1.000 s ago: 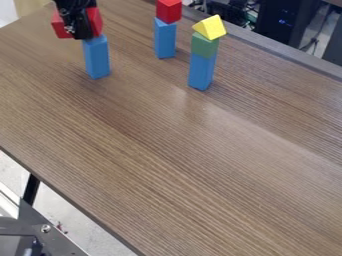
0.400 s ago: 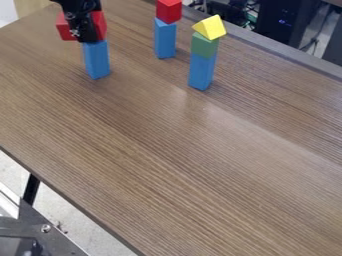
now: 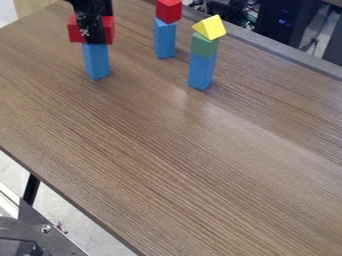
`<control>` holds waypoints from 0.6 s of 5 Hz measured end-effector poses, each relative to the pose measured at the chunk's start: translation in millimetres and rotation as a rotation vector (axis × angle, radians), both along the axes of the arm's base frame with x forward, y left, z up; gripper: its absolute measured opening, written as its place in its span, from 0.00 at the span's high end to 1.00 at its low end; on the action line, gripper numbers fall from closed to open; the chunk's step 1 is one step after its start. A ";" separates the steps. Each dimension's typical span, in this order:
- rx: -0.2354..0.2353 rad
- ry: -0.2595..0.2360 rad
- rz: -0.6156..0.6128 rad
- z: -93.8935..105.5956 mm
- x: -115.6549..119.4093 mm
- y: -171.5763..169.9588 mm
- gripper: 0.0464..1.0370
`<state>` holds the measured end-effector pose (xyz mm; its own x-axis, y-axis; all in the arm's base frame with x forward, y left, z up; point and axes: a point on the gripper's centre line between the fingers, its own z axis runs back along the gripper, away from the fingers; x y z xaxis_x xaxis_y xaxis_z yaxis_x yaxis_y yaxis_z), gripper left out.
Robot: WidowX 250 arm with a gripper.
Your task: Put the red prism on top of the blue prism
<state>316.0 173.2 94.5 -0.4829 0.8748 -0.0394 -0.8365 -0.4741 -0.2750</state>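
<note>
At the upper left my gripper (image 3: 93,36) hangs down, shut on a red prism (image 3: 75,30) that shows on both sides of it. The prism lies crosswise over the top of an upright blue prism (image 3: 97,62), whose upper end is hidden behind the gripper and the red piece. I cannot tell whether red and blue touch.
Right of the gripper stands a blue block (image 3: 165,39) with a red cube (image 3: 169,10) on it. Farther right, another blue block (image 3: 201,71) carries a green block (image 3: 204,46) and a tilted yellow prism (image 3: 210,27). The table's (image 3: 180,165) far edge runs behind them.
The gripper has shifted right and slightly down with the red prism, which now sits more centrally over the blue prism. Both other stacks have stayed put.
</note>
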 end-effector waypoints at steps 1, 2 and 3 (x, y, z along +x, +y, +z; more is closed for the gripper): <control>0.007 0.001 -0.008 0.0 1.3 -0.7 0.04; 0.007 0.004 -0.018 0.3 2.5 -4.3 0.04; 0.008 -0.009 -0.032 8.5 5.6 -13.0 0.04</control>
<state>321.5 160.3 103.0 -0.4544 0.8901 -0.0364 -0.8486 -0.4449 -0.2863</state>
